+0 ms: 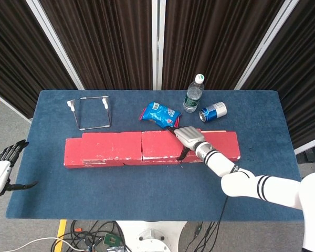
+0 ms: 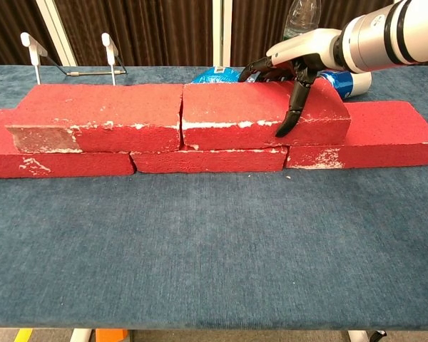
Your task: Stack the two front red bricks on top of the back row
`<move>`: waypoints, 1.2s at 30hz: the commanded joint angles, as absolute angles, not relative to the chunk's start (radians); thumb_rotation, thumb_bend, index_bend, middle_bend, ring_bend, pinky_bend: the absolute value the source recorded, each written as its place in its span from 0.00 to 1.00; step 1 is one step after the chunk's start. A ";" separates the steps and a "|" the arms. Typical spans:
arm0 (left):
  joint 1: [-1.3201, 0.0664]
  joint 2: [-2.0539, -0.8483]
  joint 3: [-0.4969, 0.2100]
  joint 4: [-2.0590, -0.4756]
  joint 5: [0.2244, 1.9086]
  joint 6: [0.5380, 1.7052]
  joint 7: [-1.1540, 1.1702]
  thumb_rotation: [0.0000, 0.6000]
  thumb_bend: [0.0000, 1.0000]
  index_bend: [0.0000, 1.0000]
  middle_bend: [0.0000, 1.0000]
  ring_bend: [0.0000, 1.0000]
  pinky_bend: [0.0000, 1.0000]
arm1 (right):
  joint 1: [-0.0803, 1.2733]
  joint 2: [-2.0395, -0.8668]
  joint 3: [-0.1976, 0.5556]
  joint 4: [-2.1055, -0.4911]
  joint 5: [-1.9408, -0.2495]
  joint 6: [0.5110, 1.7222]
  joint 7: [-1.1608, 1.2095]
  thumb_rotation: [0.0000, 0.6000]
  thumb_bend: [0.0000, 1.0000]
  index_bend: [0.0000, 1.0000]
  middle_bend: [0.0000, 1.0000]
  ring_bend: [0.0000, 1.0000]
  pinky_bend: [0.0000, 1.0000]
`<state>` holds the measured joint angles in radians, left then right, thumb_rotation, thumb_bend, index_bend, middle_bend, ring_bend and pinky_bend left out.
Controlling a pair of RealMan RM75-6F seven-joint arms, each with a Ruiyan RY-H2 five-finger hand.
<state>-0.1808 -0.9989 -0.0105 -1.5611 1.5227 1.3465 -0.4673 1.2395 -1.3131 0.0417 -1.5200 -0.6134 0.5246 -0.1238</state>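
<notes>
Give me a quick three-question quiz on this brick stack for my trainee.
1. True or false: the right robot hand grips the right-hand upper brick.
2. What lies directly behind that brick: A) wire rack, B) snack bag, C) cardboard box?
3. Fill in: the left robot hand sits off the table's ____ edge, holding nothing.

Key: 1 true, with fingers over the back edge and thumb on the front face. 2 B, the snack bag. 3 left.
</notes>
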 commanded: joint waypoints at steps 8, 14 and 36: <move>-0.180 -0.998 -0.010 -1.558 1.521 1.346 -0.479 1.00 0.03 0.00 0.00 0.00 0.00 | 1.214 -1.316 0.072 -1.519 -0.648 0.523 -0.079 1.00 0.00 0.00 0.00 0.00 0.00; -0.180 -0.997 -0.011 -1.558 1.521 1.346 -0.482 1.00 0.03 0.00 0.00 0.00 0.00 | 1.198 -1.314 0.083 -1.518 -0.677 0.522 -0.063 1.00 0.00 0.00 0.00 0.00 0.00; -0.169 -0.993 -0.019 -1.569 1.509 1.368 -0.461 1.00 0.03 0.00 0.00 0.00 0.00 | 1.013 -0.959 0.102 -1.894 -0.927 0.690 -0.051 1.00 0.00 0.00 0.00 0.00 0.00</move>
